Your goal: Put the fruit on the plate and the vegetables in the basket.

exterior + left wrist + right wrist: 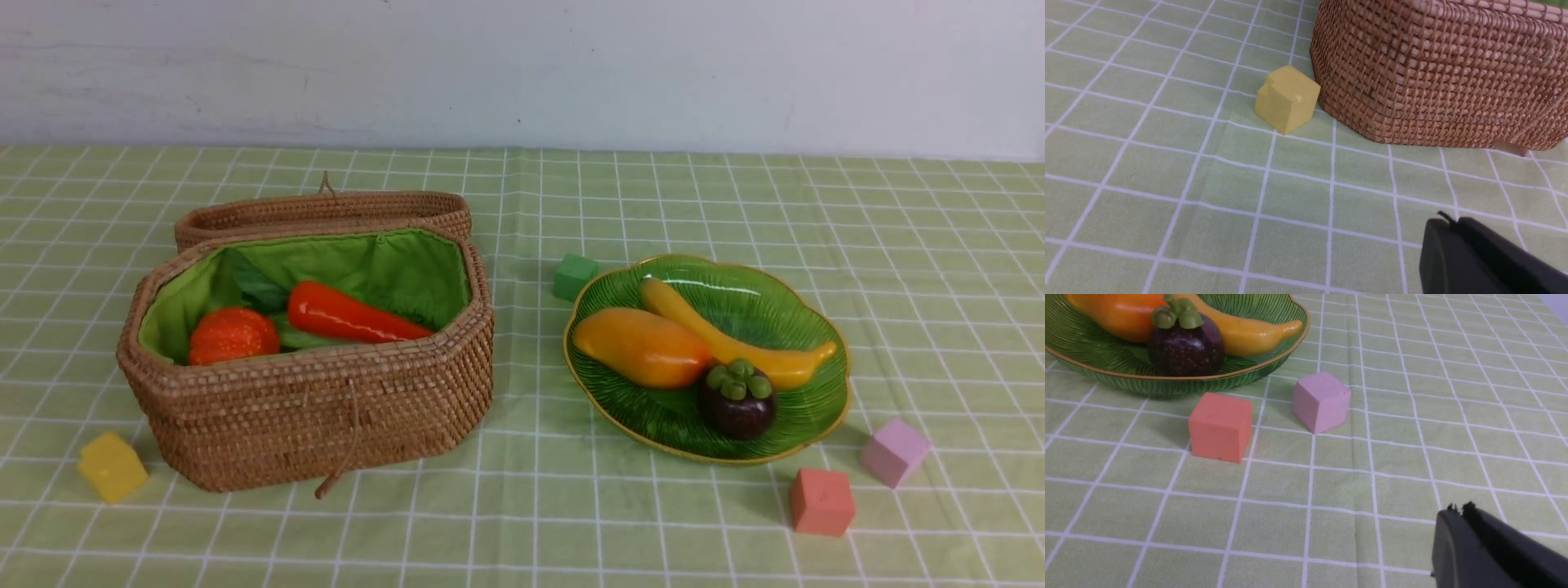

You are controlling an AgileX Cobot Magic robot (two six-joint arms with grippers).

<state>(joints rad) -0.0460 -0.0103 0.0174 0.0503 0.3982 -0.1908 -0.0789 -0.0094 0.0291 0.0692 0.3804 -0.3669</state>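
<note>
The sorting looks finished: mango [641,346], banana [735,335] and mangosteen [737,400] lie on the plate [804,306], ahead of the empty, closed right claw [1457,512]. Carrot [351,314] and pumpkin [233,335] sit in the basket [326,408], beyond the empty, closed left claw [1447,222]; next I would only keep both arms back.

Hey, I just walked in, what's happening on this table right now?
Nothing is being handled at the moment. The left claw and right claw are both shut, empty, low over the checked tablecloth. The mango, banana and mangosteen lie on the green plate. The carrot and pumpkin sit in the open basket. Yellow, green, red and pink cubes sit loose on the cloth.
</note>
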